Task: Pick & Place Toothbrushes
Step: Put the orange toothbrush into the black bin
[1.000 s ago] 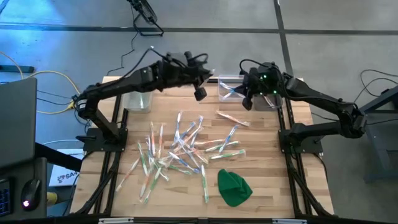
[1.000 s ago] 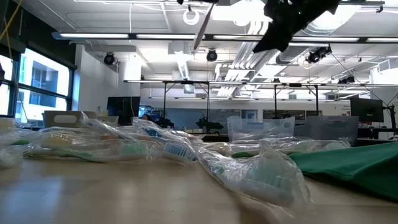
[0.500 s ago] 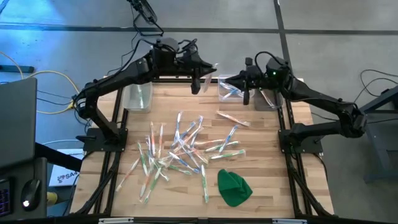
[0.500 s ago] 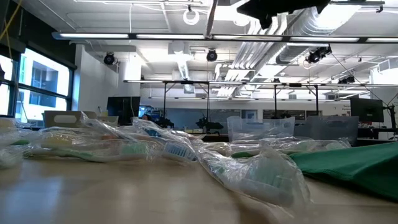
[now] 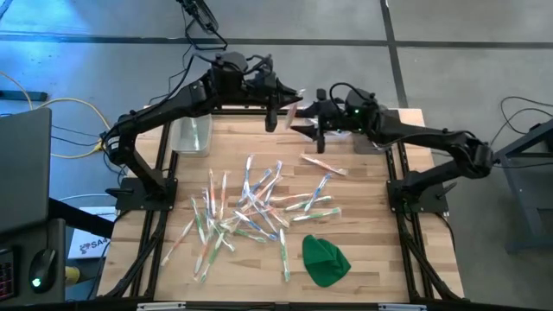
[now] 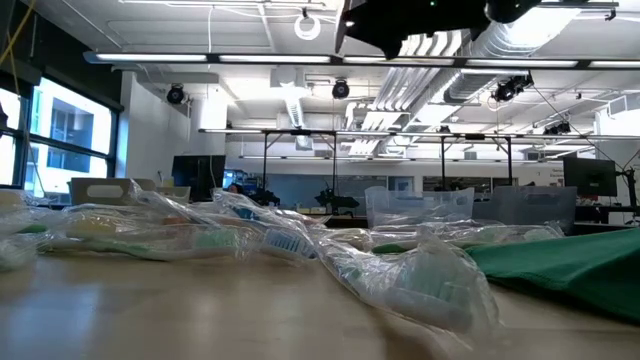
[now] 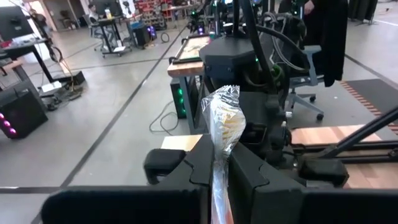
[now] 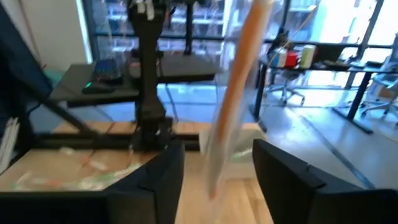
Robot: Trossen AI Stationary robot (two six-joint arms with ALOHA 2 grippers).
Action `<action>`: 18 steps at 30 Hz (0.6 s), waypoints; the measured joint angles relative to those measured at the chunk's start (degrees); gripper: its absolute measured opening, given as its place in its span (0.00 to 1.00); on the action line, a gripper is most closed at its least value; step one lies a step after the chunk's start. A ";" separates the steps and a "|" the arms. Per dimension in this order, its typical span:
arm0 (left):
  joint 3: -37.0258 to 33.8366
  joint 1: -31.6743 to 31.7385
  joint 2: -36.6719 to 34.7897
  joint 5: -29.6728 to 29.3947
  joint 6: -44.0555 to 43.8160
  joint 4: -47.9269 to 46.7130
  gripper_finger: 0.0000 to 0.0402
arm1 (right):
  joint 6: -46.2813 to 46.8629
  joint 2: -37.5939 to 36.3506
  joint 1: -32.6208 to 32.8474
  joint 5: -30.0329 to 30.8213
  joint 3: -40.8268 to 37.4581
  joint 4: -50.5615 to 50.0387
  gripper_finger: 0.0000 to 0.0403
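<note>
My left gripper (image 5: 281,99) is raised over the table's far edge and shut on one wrapped toothbrush (image 7: 225,121) with orange accents. My right gripper (image 5: 302,117) faces it from the right. Its fingers are open on either side of that toothbrush (image 8: 239,81) and do not touch it. Many more wrapped toothbrushes (image 5: 251,203) lie in a loose pile at the middle of the wooden table (image 5: 371,207), and the low view shows them close up (image 6: 280,240). My left gripper pinches the wrapped toothbrush between its two fingers (image 7: 205,165), partway along its length (image 7: 219,163). The fingers point level and lie across it. The toothbrush stands nearly upright, its crinkled upper end (image 7: 224,102) above the fingers, lifted clear of the table.
A clear bin (image 5: 192,134) stands at the table's far left. Another clear bin (image 5: 373,142) stands at the far right, partly under my right arm. A green cloth lump (image 5: 325,259) lies at the near right. One toothbrush (image 5: 324,164) lies apart from the pile.
My right gripper has swung from over the far-right bin toward the table's left, up to the held toothbrush. It has tipped from slanting down to level, and it has opened. My left gripper has tipped up and turned a little with its toothbrush, then kept still.
</note>
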 joint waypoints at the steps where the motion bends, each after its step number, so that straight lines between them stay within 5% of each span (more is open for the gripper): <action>1: 0.00 0.00 0.00 0.00 0.00 -0.20 0.04 | 0.59 0.69 0.12 0.64 0.00 1.51 0.48; 9: -0.02 0.00 0.02 0.00 0.00 -1.69 0.04 | 0.97 4.78 0.09 -2.80 0.00 7.24 0.46; 18: -0.02 0.00 0.02 -0.03 0.00 -1.73 0.04 | 0.97 4.88 0.09 -2.71 0.02 6.44 0.18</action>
